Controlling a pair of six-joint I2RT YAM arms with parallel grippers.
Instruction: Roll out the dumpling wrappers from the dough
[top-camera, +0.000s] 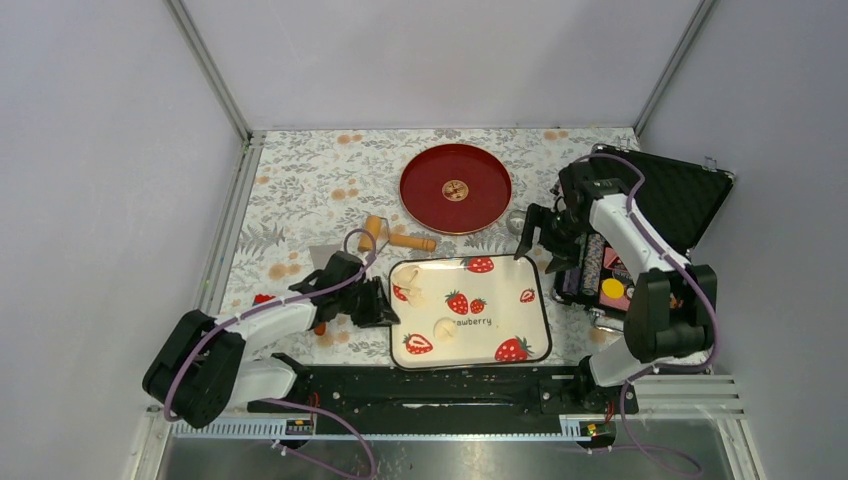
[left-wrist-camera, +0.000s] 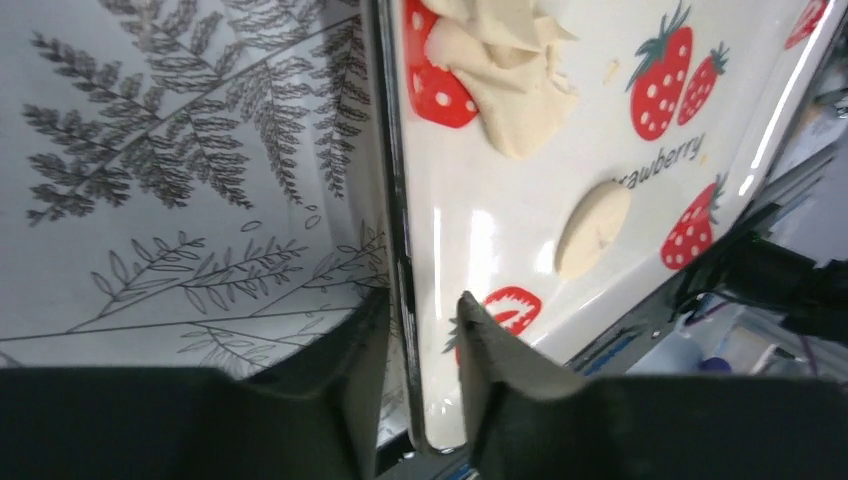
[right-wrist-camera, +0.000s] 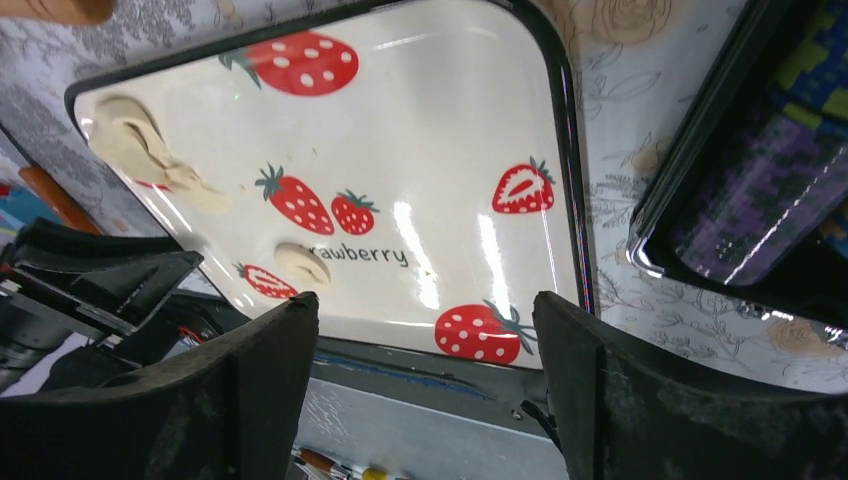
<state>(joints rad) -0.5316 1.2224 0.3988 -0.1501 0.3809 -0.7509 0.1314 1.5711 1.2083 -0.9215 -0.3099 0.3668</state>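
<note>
Gloss across a cream-white tray (top-camera: 505, 285), rectangular with rounded corners, rimmed in black and printed with red strawberries. Near the tray's far left corner, a ragged dough patch (left-wrist-camera: 510, 90): soft, off-white, flattened and folded over itself, overlapping one printed strawberry. Closer to the middle, just beside the printed lettering, an oval dough lump (left-wrist-camera: 592, 228), smooth, pale and slightly domed, well apart from the patch. Beneath everything, a tabletop (top-camera: 300, 180) under a matte cloth patterned with grey ferns and orange blossoms. Beyond the tray, a round red plate (top-camera: 455, 188) with a gold centre, and near it a tan wooden roller (top-camera: 395, 238) lying flat on the cloth. At the tray's left rim, the left gripper (left-wrist-camera: 422, 305) astride it, one dark finger outside over the cloth, the other inside over the glaze, jaws nearly together; impossible to tell whether pinching the rim or merely bracketing it. From there, the ragged patch farther along the same edge and the oval lump off toward the tray's middle, neither touched. By the tray's far right corner, the right gripper (right-wrist-camera: 425, 300), its thick black fingers spread wide and holding nothing, both pieces of dough well apart from it on the tray's other side.
</note>
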